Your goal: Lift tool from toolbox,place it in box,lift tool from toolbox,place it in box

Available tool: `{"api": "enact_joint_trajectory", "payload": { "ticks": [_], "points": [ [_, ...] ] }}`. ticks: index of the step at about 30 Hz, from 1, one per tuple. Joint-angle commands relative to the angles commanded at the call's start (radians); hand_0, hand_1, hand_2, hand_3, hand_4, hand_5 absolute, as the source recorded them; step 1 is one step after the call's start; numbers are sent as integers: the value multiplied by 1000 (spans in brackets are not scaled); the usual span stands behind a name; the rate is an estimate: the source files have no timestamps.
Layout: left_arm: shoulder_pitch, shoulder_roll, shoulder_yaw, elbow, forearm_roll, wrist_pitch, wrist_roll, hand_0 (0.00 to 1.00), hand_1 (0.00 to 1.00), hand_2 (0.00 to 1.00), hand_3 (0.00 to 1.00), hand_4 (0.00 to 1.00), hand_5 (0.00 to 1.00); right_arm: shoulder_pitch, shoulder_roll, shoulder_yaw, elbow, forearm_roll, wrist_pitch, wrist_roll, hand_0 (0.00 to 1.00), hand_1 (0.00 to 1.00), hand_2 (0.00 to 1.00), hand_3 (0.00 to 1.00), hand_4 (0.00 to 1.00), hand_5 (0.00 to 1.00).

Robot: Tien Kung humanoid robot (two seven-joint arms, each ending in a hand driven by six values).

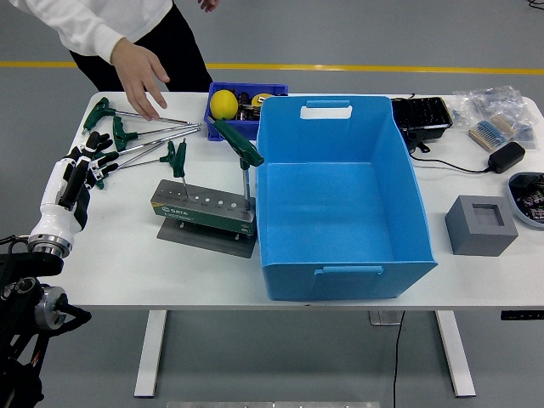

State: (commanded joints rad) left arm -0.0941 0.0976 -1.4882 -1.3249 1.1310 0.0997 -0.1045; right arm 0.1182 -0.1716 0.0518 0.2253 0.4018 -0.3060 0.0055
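Observation:
A grey-green tool stand (204,211) sits on the white table (119,246), left of the large, empty blue box (340,200). Two green T-handle wrenches stand upright in it, one at its left end (177,158) and one at its right end (239,143), next to the box wall. Several more green T-handle wrenches (123,134) lie flat on the table's far left. My left hand (76,174) rests at the table's left edge with its fingers relaxed and holding nothing, fingertips (90,158) beside the handle of the nearest lying wrench (107,163). A person's hand (140,75) hovers open over the lying wrenches.
A small blue bin (218,123) holding a yellow ball (223,104) stands behind the stand. Right of the box are a black tray (421,116), a black adapter with cable (507,156), plastic bags (497,110), a grey hollow block (480,225) and a bowl (529,197).

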Motion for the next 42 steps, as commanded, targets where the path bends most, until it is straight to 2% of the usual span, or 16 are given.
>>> {"api": "enact_joint_trajectory", "payload": {
  "ticks": [13,20,22,26,27,28,30,32,33,34,37,40,42],
  "points": [
    [0,-1,-1,-1,11,3,-2,743,765,853,764,893,786,1,-4,-3,3,2,0,1,696,665,729,557,791,690],
    [2,1,-4,-5,57,9,-7,742,765,852,763,893,785,0,-2,2,2,-3,-1,-1,696,666,729,557,791,688],
    [2,3,-7,-13,106,14,-13,755,789,886,773,895,774,-1,-2,4,2,-4,-2,-2,695,665,729,556,791,689],
    [-8,20,1,-42,242,37,-32,755,789,886,773,895,774,-2,-1,7,2,-9,-3,-3,695,665,729,556,791,689],
    [-14,27,5,-51,283,44,-38,755,789,886,773,895,774,-3,0,9,2,-11,-3,-4,695,665,729,556,791,689],
    [-22,35,10,-59,319,50,-44,844,873,943,815,936,715,-3,0,9,2,-12,-3,-5,695,665,730,556,789,690],
    [-50,63,34,-78,398,64,-57,844,873,943,815,936,715,-4,1,12,2,-15,-4,-6,695,665,730,556,789,690],
    [-85,100,71,-92,481,69,-64,844,873,943,815,936,715,-4,1,14,2,-19,-5,-8,695,665,730,556,789,690],
    [-115,129,102,-99,524,70,-61,844,873,943,815,936,715,-4,1,18,1,-25,-5,-10,695,665,730,556,789,690],
    [-134,145,122,-102,555,70,-57,940,960,998,869,998,624,-4,1,19,1,-27,-6,-10,696,665,729,556,789,689],
    [-231,208,216,-111,674,32,2,940,960,998,869,998,624,-4,1,24,1,-36,-6,-12,696,665,729,556,789,689],
    [-321,249,308,-118,762,2,49,960,981,998,879,998,612,-3,2,21,2,-37,-6,-11,694,665,729,556,788,687],
    [-384,273,379,-125,817,-35,93,960,981,998,879,998,612,-3,2,24,2,-45,-8,-11,694,665,729,556,788,687]
  ]
}}
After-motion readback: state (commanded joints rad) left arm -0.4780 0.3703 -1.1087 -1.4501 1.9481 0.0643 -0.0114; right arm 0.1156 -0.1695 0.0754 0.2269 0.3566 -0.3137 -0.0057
